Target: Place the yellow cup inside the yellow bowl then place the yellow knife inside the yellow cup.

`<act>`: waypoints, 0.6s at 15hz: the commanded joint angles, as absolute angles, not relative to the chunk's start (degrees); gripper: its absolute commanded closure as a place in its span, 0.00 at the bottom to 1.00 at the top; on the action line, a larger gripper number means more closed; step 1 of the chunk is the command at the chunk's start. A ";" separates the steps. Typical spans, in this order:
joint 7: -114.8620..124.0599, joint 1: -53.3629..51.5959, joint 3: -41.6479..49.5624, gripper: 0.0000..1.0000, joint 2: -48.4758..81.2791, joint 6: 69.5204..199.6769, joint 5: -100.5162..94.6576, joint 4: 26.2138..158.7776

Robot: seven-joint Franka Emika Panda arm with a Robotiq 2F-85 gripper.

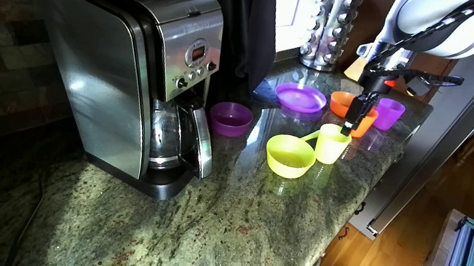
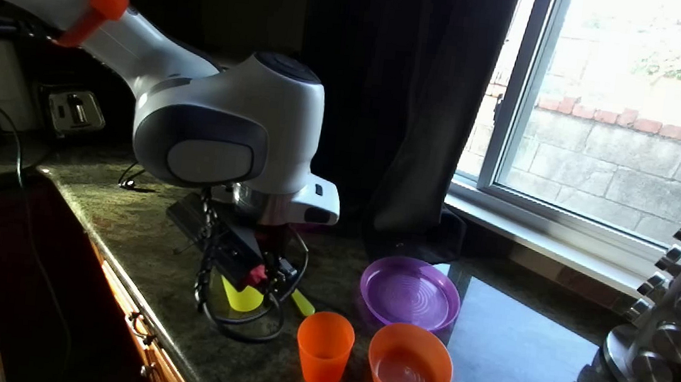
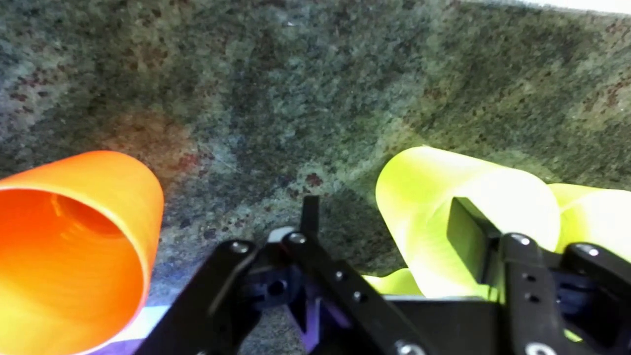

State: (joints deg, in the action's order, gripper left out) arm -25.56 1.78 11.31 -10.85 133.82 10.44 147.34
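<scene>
The speckled dark green stone counter [image 1: 199, 242] carries everything I'm handling. My white robot arm [image 2: 230, 97] hangs over it, blocking part of my sight in an exterior view; a brushed-steel coffee maker [image 1: 116, 79] stands well apart. My black metal gripper [image 3: 392, 229] has its fingers parted wide. A round purple plastic plate [image 2: 411, 293] lies near a round orange plastic bowl [image 2: 412, 379]. My bright yellow-green plastic bowl [image 1: 288, 168] sits upright on the counter. The small pale yellow plastic cup [image 1: 329, 149] stands upright just beside that bowl; whether they touch I can't tell. From the wrist, one fingertip overlaps its mouth and the other lies outside its wall, toward a tapered orange plastic cup [image 2: 324, 355]. A slender pale yellow plastic knife [image 2: 303, 303] shows beside the yellow cup, partly hidden.
</scene>
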 commanded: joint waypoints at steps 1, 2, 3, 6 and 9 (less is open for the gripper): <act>-27.54 1.87 10.98 0.62 -8.52 134.22 12.69 146.04; -27.61 1.89 10.88 0.69 -8.26 134.19 12.74 145.85; -28.29 1.75 10.87 0.77 -8.07 133.26 13.19 145.48; -25.47 2.10 9.95 0.99 -7.14 132.39 11.74 144.49; -25.04 2.22 9.45 1.00 -7.32 131.20 11.58 143.57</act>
State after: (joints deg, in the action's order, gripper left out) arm -25.74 1.75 10.32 -8.22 133.37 10.93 145.23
